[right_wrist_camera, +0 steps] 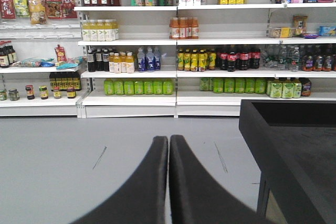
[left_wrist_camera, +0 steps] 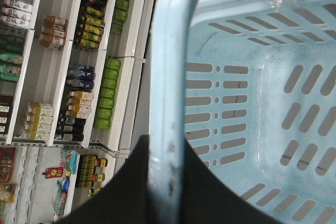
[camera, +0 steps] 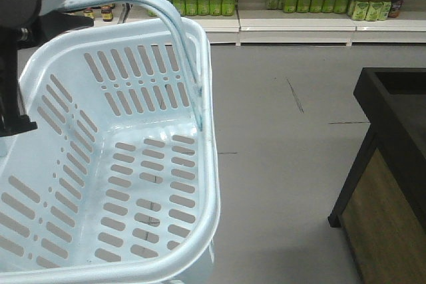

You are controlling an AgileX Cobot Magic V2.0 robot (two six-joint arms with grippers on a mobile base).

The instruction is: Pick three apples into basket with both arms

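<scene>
1. My left gripper (left_wrist_camera: 167, 153) is clenched on the hoop handle (left_wrist_camera: 168, 77) of the basket (left_wrist_camera: 247, 19). In the left wrist view the pale blue bar runs between the two black fingers, which press on it from both sides.
2. From the front camera the basket sits close below the lens at the left, with grey floor (camera: 279, 138) showing past its rim, so I judge it is being carried by that handle rather than resting on anything. Its slotted bottom is bare, with no fruit in it.
3. My right gripper (right_wrist_camera: 168, 142) is clenched on nothing. Its two fingers lie pressed together and point across the floor toward the drink shelves (right_wrist_camera: 131, 98), and the black display table (right_wrist_camera: 294, 140) is just to its right.
4. No apples show in any view, so I cannot tell where they lie. Since the table top is mostly out of frame, I would look there first.
5. I judge the step in hand to be bringing the basket to the fruit, with nothing of the picking done yet.
6. To do it well, I want a firm hold on the handle and slow travel, so the basket hangs level and does not swing on the hoop.
7. I would bring its rim beside the table edge without knocking it, with the open mouth facing up and the handle clear of the drop path.
8. The right fingers must release before reaching, and I would take only three apples
</scene>
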